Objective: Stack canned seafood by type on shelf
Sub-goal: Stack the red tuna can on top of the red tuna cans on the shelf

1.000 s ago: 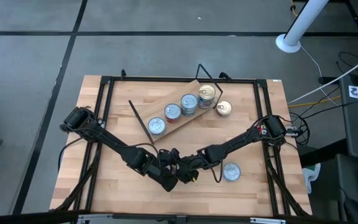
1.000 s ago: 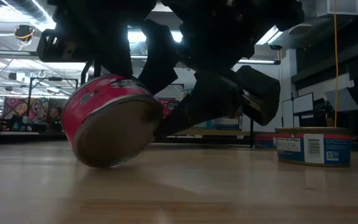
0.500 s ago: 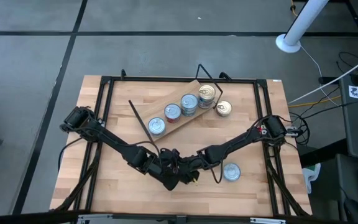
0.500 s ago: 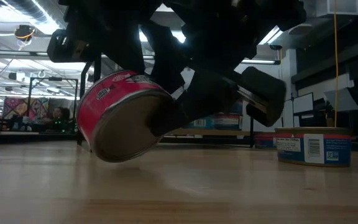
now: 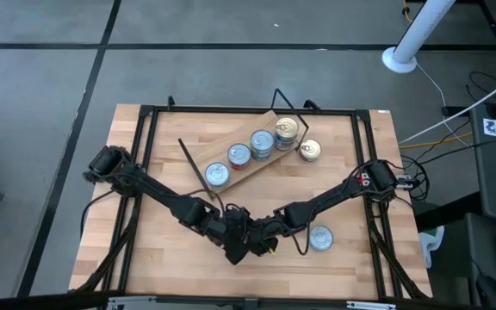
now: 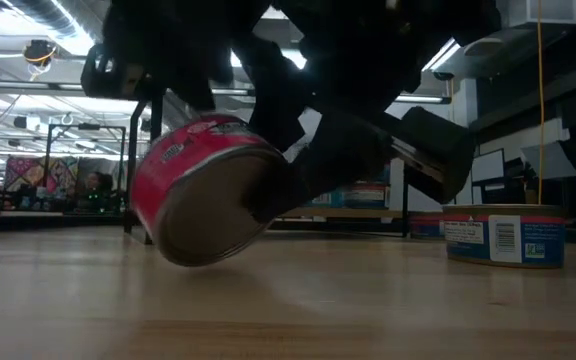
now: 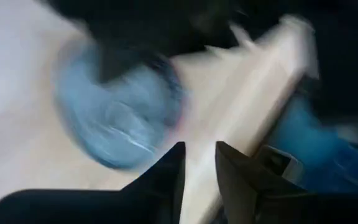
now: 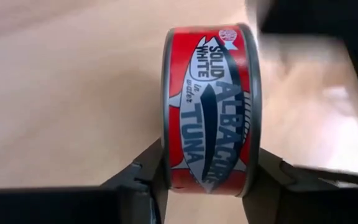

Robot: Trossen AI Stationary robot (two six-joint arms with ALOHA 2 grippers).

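The right claw (image 8: 207,171) is now clamping the red tin (image 8: 209,109); the left claw (image 7: 199,165), slightly parted, is letting go, so the handover is finishing.

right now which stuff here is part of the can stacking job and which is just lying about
Job:
- red tuna tin, held in the right claw
- tins on the shelf
- gold-lid tin
- loose blue tin
- left claw

Lying about:
- white pole
- cables
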